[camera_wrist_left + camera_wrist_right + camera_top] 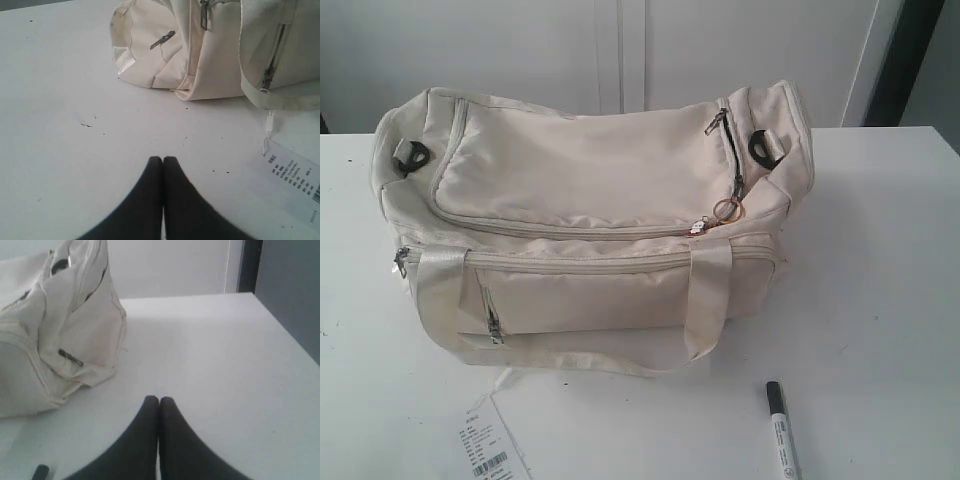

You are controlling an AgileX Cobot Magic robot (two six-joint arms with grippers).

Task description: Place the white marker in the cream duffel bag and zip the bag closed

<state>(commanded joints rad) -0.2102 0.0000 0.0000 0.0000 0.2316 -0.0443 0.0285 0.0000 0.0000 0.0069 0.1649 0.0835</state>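
Task unstarted: left gripper [162,159] and right gripper [159,399] were pinched together, empty, white marker [782,430] near cream duffel bag [590,170]; unzipping probably needed next.

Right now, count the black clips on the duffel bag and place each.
2. In the exterior view, one black clip sits at the left end of the cream duffel bag, the other at its right end. More may be hidden.
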